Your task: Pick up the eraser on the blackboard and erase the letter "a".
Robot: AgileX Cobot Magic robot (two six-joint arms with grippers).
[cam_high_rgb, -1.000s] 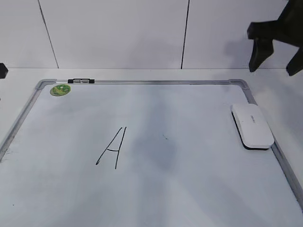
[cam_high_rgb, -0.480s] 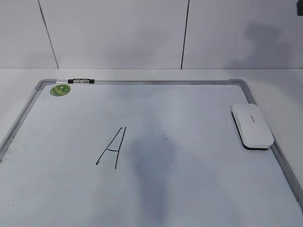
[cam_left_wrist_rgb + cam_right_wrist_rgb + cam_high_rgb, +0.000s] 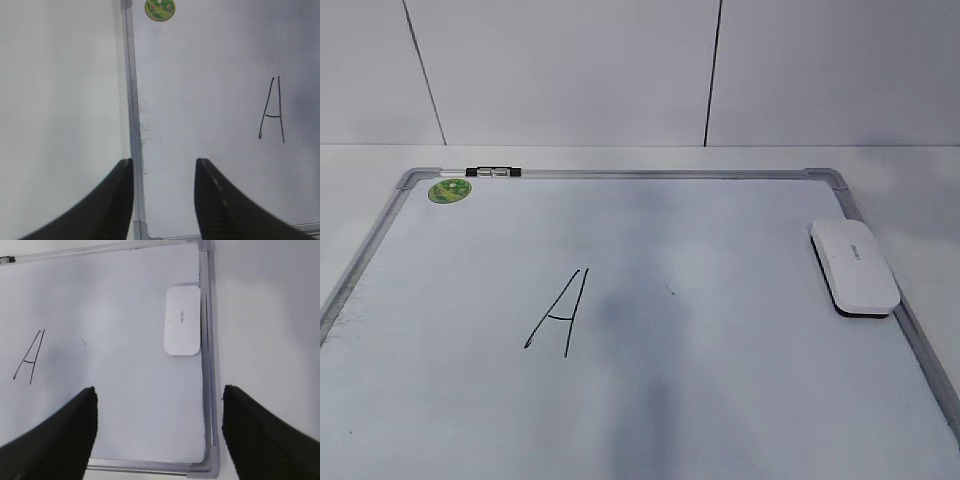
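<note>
White board [image 3: 740, 400], eraser [image 3: 853, 266] lengthwise along its right frame, both tools [image 3: 164, 200] [image 3: 157, 435] open, empty

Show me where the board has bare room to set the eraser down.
Bare board between the capital A and the eraser, except a tiny speck; also left of the A toward the frame, below the green sticker. The right frame edge, where the eraser sits, is tightest.

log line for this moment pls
eraser: lying at blackboard right edge, unheld | lowercase a: none visible, faint speck only | capital A: intact | left gripper: open | right gripper: open
</note>
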